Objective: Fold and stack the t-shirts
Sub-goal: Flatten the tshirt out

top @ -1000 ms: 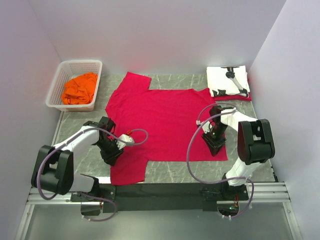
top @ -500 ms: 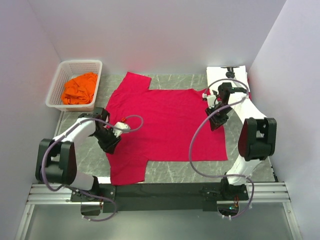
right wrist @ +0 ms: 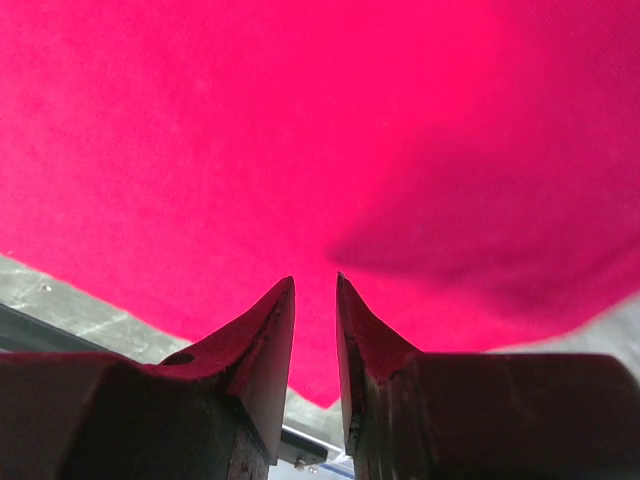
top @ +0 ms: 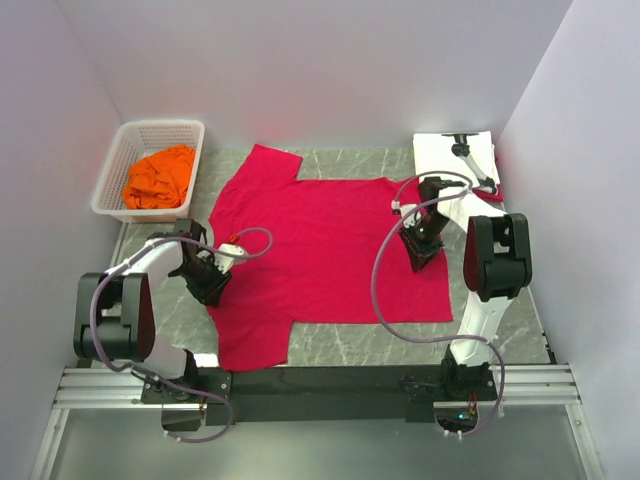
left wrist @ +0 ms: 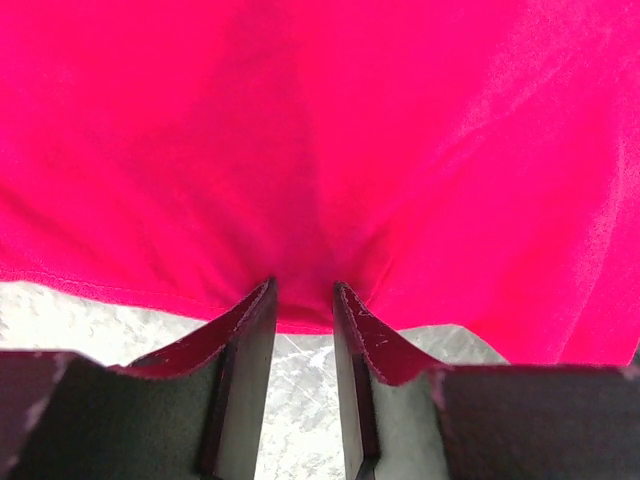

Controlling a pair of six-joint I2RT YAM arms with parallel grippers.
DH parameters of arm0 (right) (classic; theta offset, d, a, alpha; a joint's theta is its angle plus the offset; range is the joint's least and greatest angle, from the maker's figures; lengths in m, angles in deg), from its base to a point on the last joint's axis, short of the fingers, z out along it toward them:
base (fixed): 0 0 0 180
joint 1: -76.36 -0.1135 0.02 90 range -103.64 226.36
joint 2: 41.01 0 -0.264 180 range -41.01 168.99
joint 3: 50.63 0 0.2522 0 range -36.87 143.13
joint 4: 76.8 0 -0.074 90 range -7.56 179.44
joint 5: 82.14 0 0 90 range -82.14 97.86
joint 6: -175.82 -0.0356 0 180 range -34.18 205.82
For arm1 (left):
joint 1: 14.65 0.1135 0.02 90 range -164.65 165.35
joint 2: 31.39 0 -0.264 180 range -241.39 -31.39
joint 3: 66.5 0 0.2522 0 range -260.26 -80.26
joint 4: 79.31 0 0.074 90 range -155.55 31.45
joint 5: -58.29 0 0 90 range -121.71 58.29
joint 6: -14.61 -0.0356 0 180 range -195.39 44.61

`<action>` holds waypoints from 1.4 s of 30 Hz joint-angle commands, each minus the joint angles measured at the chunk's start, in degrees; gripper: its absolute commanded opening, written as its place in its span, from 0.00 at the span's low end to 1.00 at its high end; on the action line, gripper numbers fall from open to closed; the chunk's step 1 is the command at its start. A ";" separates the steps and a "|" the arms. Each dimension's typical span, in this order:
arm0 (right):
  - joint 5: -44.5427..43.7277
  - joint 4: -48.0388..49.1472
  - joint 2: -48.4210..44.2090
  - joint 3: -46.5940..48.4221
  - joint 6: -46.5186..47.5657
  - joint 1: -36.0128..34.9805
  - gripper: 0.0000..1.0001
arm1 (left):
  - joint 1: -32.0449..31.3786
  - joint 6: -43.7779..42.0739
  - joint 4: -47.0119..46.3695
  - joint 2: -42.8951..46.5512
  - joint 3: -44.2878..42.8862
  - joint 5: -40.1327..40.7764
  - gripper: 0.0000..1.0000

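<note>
The red shirt (top: 330, 250) lies spread flat, filling the middle of the table (top: 340, 345), one sleeve pointing far-left and the other near-left. The white shirt (top: 435, 155) sits folded in the far right corner, touching the red shirt's far right corner. The orange shirt (top: 158, 177) is crumpled in the basket (top: 150, 127) at the far left, well apart from the other two.

My left gripper (top: 208, 285) is down at the red shirt's left edge, between the two sleeves. In my left wrist view its fingers (left wrist: 245, 340) stand a narrow gap apart, tips over the hem, and creases in the cloth run toward that gap, with bare table on the near side.

My right gripper (top: 422, 255) is low over the right part of the red shirt, inside its right edge. Its fingers (right wrist: 260, 340) are also a narrow gap apart, tips over the cloth, with a soft fold just to one side.

For both grippers, I cannot tell whether cloth is caught between the tips or they merely rest on it.
</note>
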 commanded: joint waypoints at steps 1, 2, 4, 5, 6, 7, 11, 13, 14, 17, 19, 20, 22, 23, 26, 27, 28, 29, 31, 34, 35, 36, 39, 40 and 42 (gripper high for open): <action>0.19 1.60 0.51 0.37 -0.94 -1.19 0.30 | 0.69 -2.84 3.28 1.15 5.16 3.60 0.36; 0.72 1.33 0.24 0.55 -0.95 -1.20 0.30 | 0.69 -2.67 2.85 1.94 5.52 3.77 0.36; 2.22 0.02 -1.07 1.78 -0.51 -1.11 0.30 | 2.27 -3.19 3.46 3.44 5.44 4.30 0.34; 2.48 -0.33 -1.51 3.00 -0.51 -1.02 0.30 | 2.36 -3.36 4.16 3.53 5.26 4.56 0.34; 3.27 -0.95 -2.04 3.71 -0.68 -0.85 0.31 | 2.62 -3.63 4.69 3.44 5.00 4.74 0.34; 3.62 -1.13 -2.92 4.67 -0.94 -0.32 0.31 | 3.23 -3.89 5.22 2.75 4.21 4.57 0.34; 4.42 -0.87 -3.45 11.60 -2.87 1.79 0.33 | 4.47 -5.74 9.69 0.98 0.79 2.90 0.35; 3.02 1.50 -2.84 14.07 -5.24 2.41 0.33 | 5.43 -7.58 12.42 1.24 -2.71 0.71 0.39; 2.40 2.73 -2.40 16.35 -6.30 2.93 0.33 | 5.52 -7.85 13.04 1.51 -4.39 -2.26 0.40; -0.06 7.47 0.32 21.44 -10.60 3.37 0.33 | 5.61 -8.29 15.15 0.90 -13.61 -9.81 0.48; -1.55 9.76 3.56 24.44 -12.89 3.29 0.33 | 5.70 -5.58 13.76 -1.20 -21.41 -13.17 0.53; -2.17 10.64 4.71 27.07 -13.77 3.37 0.33 | 5.70 -4.17 12.27 -2.00 -23.72 -15.10 0.55; -3.23 11.70 8.74 30.33 -15.44 3.38 0.34 | 5.87 -0.39 8.24 -4.97 -29.68 -16.52 0.57; -4.10 12.22 9.98 33.04 -15.88 3.38 0.34 | 5.87 0.93 6.38 -5.86 -31.29 -16.88 0.58; -4.98 14.51 14.55 37.36 -17.46 3.38 0.37 | 6.31 6.90 0.15 -9.82 -36.47 -18.28 0.60; -5.60 15.82 16.31 38.25 -18.25 3.29 0.39 | 6.49 9.61 -1.09 -10.96 -39.01 -18.72 0.60; -5.95 16.44 17.19 39.12 -18.61 3.29 0.40 | 6.58 10.77 -1.98 -13.32 -40.25 -19.25 0.60; -6.39 17.23 17.99 40.70 -19.05 3.29 0.41 | 6.75 11.48 -2.59 -14.56 -41.57 -19.60 0.59; -7.10 18.64 20.53 42.73 -19.75 3.29 0.44 | 7.19 13.94 -3.30 -17.72 -44.64 -20.83 0.60; -8.24 20.22 23.78 45.81 -20.19 2.85 0.45 | 7.63 15.97 -4.79 -20.45 -46.42 -21.63 0.60; -8.76 20.40 24.66 47.47 -20.19 2.67 0.45 | 7.54 16.32 -4.88 -20.98 -46.59 -21.63 0.60; -9.29 20.32 25.46 48.18 -20.28 2.58 0.45 | 7.54 16.41 -5.06 -21.34 -46.77 -21.63 0.60; -10.78 21.45 27.83 49.16 -20.46 2.23 0.45 | 7.63 15.97 -5.15 -21.96 -46.77 -21.63 0.60; -11.22 22.07 28.45 48.98 -20.54 2.15 0.46 | 7.63 16.06 -5.76 -21.70 -46.16 -21.45 0.61; -12.80 23.30 28.98 48.80 -21.24 2.06 0.46 | 7.72 15.88 -6.38 -21.69 -45.63 -21.10 0.61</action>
